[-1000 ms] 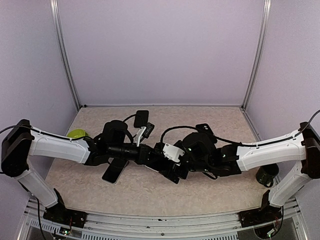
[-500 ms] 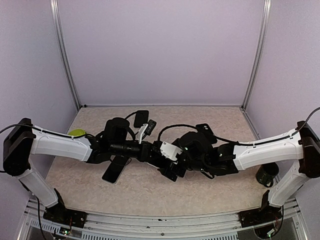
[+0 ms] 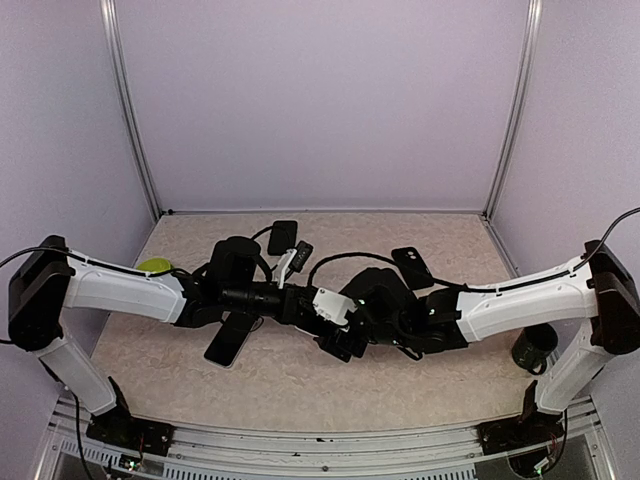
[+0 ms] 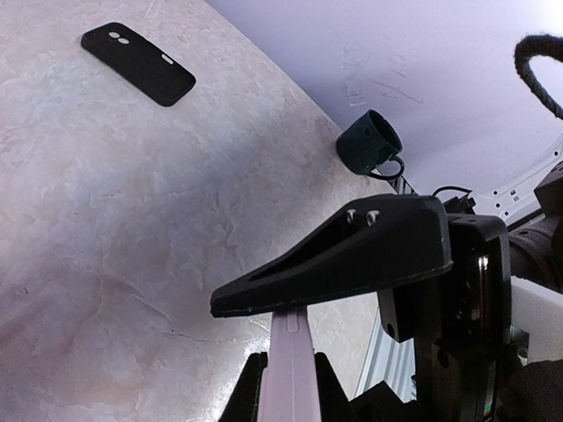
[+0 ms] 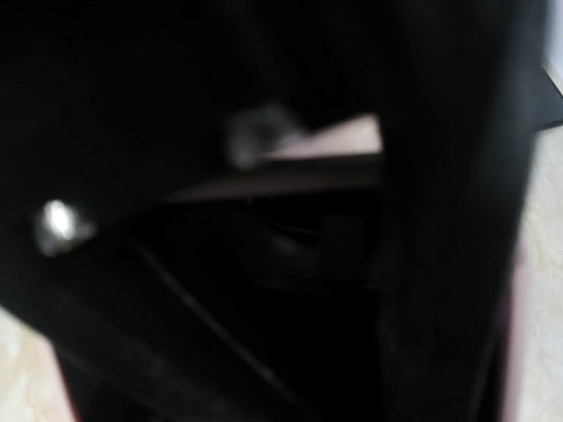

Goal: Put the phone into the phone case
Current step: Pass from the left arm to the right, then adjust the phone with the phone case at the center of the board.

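In the left wrist view my left gripper point(image 4: 286, 365) is shut on the phone point(image 4: 288, 347), a thin lilac slab seen edge-on with a side button showing. One black finger point(image 4: 352, 251) of the right gripper lies across the phone's far end. From above, the left gripper point(image 3: 303, 305) and right gripper point(image 3: 338, 340) meet at the table's middle, hiding the phone. The right wrist view is almost black, with only a pale strip point(image 5: 325, 163). The phone case point(image 3: 412, 266), black with camera cut-outs, lies flat behind the right arm, and it shows far off as the case point(image 4: 136, 63).
A dark slab with a pale rim point(image 3: 228, 342) lies under the left arm. Another black flat item point(image 3: 283, 237) sits at the back with a cable beside it. A yellow-green object point(image 3: 152, 266) lies far left. A dark cup point(image 3: 535, 348) point(image 4: 369, 143) stands far right.
The right arm has edged slightly left, keeping its gripper over the phone end held by the left gripper. The left gripper has kept its hold and barely moved.
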`<state>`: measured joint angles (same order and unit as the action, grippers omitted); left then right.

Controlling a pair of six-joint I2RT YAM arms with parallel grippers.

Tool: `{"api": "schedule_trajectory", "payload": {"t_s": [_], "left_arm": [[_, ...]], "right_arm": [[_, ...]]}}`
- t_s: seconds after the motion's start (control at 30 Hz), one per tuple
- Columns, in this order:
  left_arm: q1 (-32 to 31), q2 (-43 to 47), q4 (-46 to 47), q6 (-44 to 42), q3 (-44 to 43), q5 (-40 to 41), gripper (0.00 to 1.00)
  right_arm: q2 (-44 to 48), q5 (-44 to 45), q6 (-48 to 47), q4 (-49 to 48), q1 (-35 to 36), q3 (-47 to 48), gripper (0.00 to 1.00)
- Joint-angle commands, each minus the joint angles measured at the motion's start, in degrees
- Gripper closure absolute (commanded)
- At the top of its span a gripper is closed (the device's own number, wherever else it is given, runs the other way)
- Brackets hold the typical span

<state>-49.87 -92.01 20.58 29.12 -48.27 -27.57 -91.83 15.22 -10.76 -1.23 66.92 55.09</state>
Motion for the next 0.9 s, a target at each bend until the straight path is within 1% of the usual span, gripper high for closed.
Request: {"api": "schedule_trajectory", "payload": {"t_s": [0.0, 0.1, 0.13, 0.2, 0.27, 0.3, 0.37, 0.5, 0.63, 0.87], "left_arm": [[0.36, -0.01, 3.65, 0.88, -1.75, -1.07, 1.0], [0.6, 0.07, 3.77, 1.23, -1.59, -1.04, 1.0], [0.75, 0.15, 3.77, 1.32, -1.52, -1.14, 0.97], [1.11, 0.46, 3.81, 1.37, -1.33, -1.21, 0.86], [1.7, 1.25, 4.21, 1.59, -0.68, -1.38, 0.71], [2.15, 1.85, 4.45, 1.82, -0.01, -1.42, 0.67], [3.06, 3.23, 5.41, 2.24, 1.12, -1.68, 0.61], [4.55, 6.16, 6.56, 2.73, 3.22, -1.81, 0.56], [5.48, 7.71, 6.11, 2.68, 4.22, -1.01, 0.54], [7.87, 9.92, 6.14, 4.86, 7.23, 5.22, 0.51]], "right_arm": [[0.19, 1.1, 1.05, 0.49, 0.41, 1.48, 0.18], [0.23, 1.22, 1.25, 0.27, 0.41, 1.27, 0.18], [0.2, 1.48, 1.36, 0.31, 0.41, 1.4, 0.18], [0.01, 1.82, 1.5, 0.5, 0.39, 1.44, 0.18], [-0.18, 1.85, 1.93, 0.86, 0.41, 1.59, 0.19], [-0.19, 1.79, 2.05, 0.88, 0.41, 1.5, 0.19], [-0.11, 1.71, 2.31, 0.81, 0.39, 1.24, 0.19], [0.11, 1.87, 2.72, 0.63, 0.41, 0.91, 0.19], [0.33, 1.96, 2.93, 0.41, 0.28, 0.88, 0.2], [-0.22, 2.82, 4.23, 0.84, -0.58, 1.35, 0.2]]}}
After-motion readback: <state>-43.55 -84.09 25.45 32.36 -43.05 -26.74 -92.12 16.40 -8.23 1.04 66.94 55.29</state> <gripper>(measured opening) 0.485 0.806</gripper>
